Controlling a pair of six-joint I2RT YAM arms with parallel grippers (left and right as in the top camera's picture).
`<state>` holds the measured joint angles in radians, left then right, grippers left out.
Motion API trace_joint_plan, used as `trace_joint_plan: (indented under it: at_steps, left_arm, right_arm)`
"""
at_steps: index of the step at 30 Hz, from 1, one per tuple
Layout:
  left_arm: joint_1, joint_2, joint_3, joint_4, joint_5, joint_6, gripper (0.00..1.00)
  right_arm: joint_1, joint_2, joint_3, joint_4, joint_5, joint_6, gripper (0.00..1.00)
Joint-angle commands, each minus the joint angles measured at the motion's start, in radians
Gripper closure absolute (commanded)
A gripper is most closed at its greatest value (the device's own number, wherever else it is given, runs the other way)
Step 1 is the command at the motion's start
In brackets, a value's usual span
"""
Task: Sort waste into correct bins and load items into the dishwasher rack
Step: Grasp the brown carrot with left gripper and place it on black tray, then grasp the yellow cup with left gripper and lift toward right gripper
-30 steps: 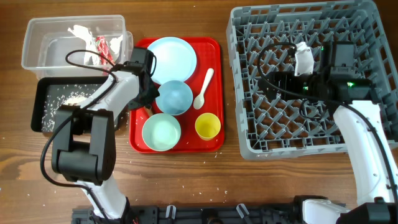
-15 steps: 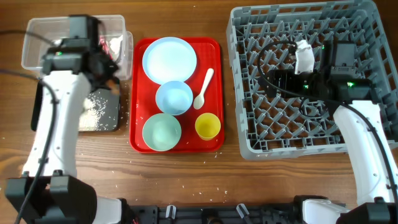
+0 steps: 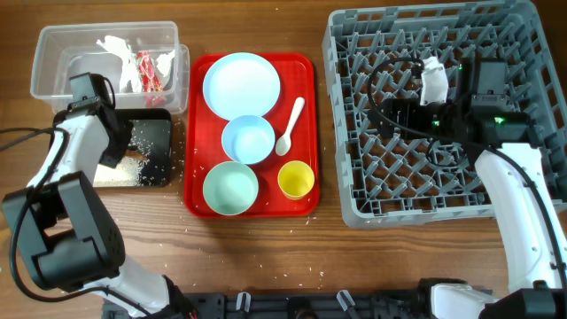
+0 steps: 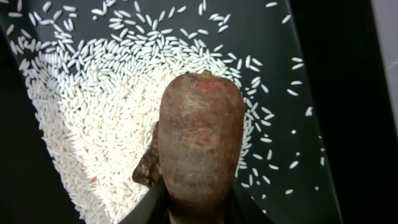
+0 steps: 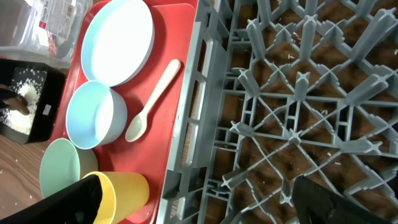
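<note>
Left jaws flank brown scrap [image 4: 199,143] over rice crumbs [image 4: 93,124] in black tray [image 4: 348,124].

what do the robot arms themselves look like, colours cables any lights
Both the left arm and right arm have white shells with black joints. Thin black cables loop alongside. The right arm shows small green lights; its fingers are black.

Cannot see the lower end of the brown stick-shaped scrap [image 4: 199,143] in the left wrist view: cut off at the bottom edge between dark slivers of the left end effector [image 4: 198,211], grip impossible to judge. Can make out only an edge of the small brown lump [image 4: 148,169] behind it. From overhead, cannot see the part of the black tray [image 3: 158,133] under the left arm [image 3: 75,151]. Can see only part of the teal bowl [image 5: 59,165] and yellow cup [image 5: 127,186] at the bottom edge of the right wrist view.
</note>
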<state>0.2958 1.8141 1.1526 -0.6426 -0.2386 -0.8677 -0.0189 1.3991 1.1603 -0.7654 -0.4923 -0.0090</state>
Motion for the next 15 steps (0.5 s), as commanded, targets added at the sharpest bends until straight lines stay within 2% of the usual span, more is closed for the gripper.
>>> trace_joint_plan:
  at_steps: [1,6,8,11,15]
  left_arm:
    - [0.001,0.008,-0.008,0.004,-0.016,-0.011,0.63]
    - [0.001,-0.01,0.0,-0.003,0.033,0.026,0.65]
    - [0.001,-0.054,0.031,-0.035,0.065,0.101,0.62]
    - [-0.001,-0.17,0.067,-0.074,0.245,0.319,0.51]
    - [-0.06,-0.304,0.067,-0.116,0.455,0.429,0.5]
  right_arm:
    - [0.0,0.01,0.01,-0.002,0.006,0.013,0.0]
    - [0.0,0.01,0.01,-0.002,0.006,0.013,0.0]
    - [0.0,0.01,0.01,-0.006,0.006,0.013,0.0]
    - [0.0,0.01,0.01,-0.006,0.006,0.013,0.0]
    - [0.0,0.01,0.01,-0.006,0.006,0.013,0.0]
